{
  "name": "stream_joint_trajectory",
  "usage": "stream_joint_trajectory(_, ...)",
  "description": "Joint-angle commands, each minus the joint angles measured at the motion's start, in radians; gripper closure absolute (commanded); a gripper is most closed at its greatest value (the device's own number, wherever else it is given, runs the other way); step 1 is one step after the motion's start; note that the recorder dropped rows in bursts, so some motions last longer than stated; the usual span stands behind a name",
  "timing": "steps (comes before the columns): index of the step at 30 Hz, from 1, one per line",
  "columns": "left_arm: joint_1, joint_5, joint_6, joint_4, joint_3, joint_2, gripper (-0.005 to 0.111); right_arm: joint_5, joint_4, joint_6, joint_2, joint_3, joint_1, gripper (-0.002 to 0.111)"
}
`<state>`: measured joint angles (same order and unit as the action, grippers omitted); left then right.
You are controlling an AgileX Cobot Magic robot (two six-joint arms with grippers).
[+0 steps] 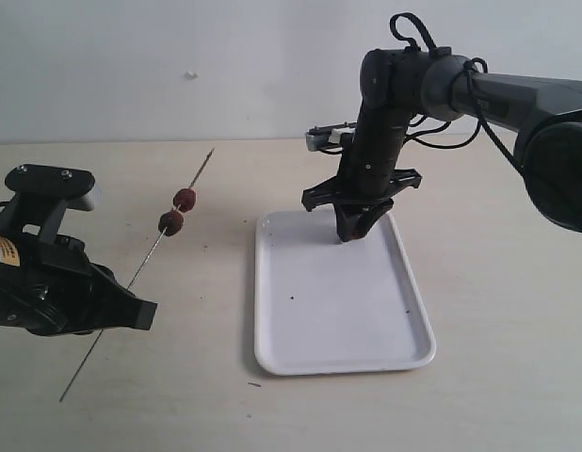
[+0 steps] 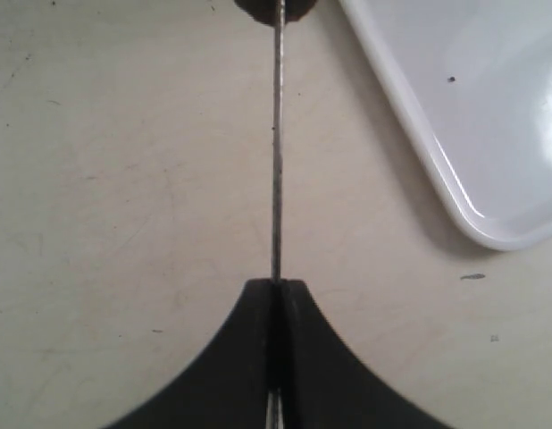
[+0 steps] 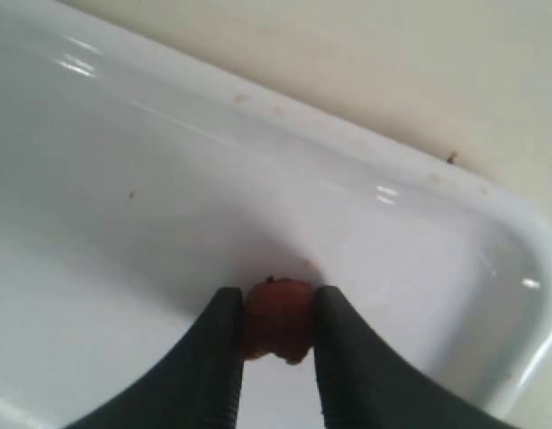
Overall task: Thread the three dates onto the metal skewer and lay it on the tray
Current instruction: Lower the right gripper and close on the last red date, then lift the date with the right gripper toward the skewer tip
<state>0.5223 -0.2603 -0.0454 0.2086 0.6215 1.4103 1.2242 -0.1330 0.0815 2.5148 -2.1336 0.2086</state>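
Picking the third date (image 3: pixel 276 326) off the far end of the tray (image 1: pixel 338 311) is under way; the right claw (image 3: pixel 276 302) is pinching it between both fingers. The left claw (image 2: pixel 276 290), fully closed, is gripping the metal skewer (image 1: pixel 140 268) over the worktop (image 1: pixel 498 377) at left, two dates (image 1: pixel 185 199) already threaded on it. The next move, as I judge it, is carrying the date to the skewer's far tip; nothing is blocking the way.

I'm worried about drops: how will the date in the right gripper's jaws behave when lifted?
The date looks small and roundish, so probably light, and apt to roll on the glossy tray if released. Its lumpy skin likely grips well in the right gripper, though hard squeezing might squash it.
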Motion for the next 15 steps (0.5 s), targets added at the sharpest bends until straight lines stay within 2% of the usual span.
stream_joint_trajectory(1,-0.001,0.016,0.000,0.009,-0.002,-0.009,0.107,-0.003,0.000,-0.006,-0.002,0.003,0.000,0.084)
stream_joint_trajectory(15,-0.001,0.016,0.000,0.013,-0.002,-0.009,0.107,-0.003,-0.015,0.035,-0.069,0.003,0.000,0.086)
